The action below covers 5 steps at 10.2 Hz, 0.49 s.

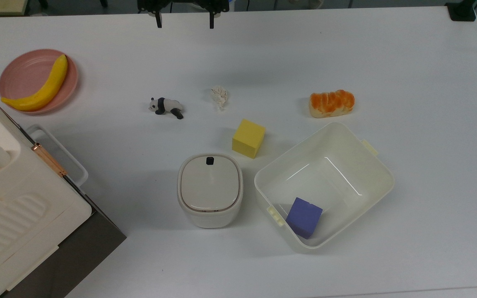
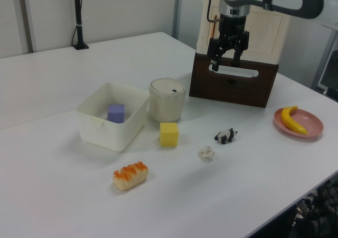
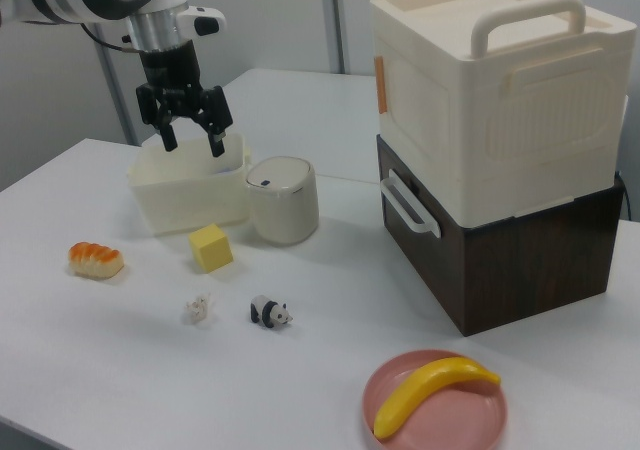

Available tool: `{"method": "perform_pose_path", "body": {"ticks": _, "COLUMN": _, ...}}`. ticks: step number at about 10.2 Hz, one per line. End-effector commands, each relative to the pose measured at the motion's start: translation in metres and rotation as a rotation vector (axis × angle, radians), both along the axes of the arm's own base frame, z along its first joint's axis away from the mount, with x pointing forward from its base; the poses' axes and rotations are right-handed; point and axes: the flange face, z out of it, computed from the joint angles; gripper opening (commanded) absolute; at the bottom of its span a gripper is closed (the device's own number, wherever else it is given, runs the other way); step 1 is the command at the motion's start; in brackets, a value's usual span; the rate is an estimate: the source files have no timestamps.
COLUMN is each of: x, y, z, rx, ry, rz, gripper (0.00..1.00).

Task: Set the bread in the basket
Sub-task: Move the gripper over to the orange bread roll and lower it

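Your arm comes in from above with the wrist pointing straight down, and your pincer (image 3: 188, 134) hangs high over the tabletop (image 1: 408, 62), fingers wide apart, holding and touching nothing. In the top view its two fingertips poke in at the tabletop's top edge, well apart from every object.

Working from the near edge in the left view, the bread (image 2: 130, 175) comes first: it lies on its flat underside, ridged orange top up, out in the open. Behind it sits the basket (image 2: 93, 125), just beside the bread but not touching it, with a purple cube (image 2: 115, 112) inside against one corner. A yellow cube (image 2: 169, 134) stands close to the basket's outer wall, and the lidded white bin (image 2: 167, 99) is right beside the basket. Farther along lie a crumpled white scrap (image 2: 206, 153) and a toy panda (image 2: 226, 136), then a pink plate (image 2: 311, 123) carrying a banana (image 2: 293, 119).
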Motion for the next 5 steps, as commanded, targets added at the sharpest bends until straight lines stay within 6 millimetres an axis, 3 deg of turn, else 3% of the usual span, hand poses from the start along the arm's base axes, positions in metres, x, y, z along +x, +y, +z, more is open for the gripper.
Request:
{"method": "perform_pose_path", "body": {"ticks": 1, "x": -0.0044, "y": 0.0103, "z": 0.0087, "rx": 0.002, "ry": 0.012, "rz": 0.005, "gripper": 1.0}}
{"method": "perform_pose_path", "body": {"ticks": 5, "x": -0.0027, "y": 0.0098, "z": 0.0045, "rx": 0.003, "ry": 0.02, "rz": 0.004, "gripper": 1.0}}
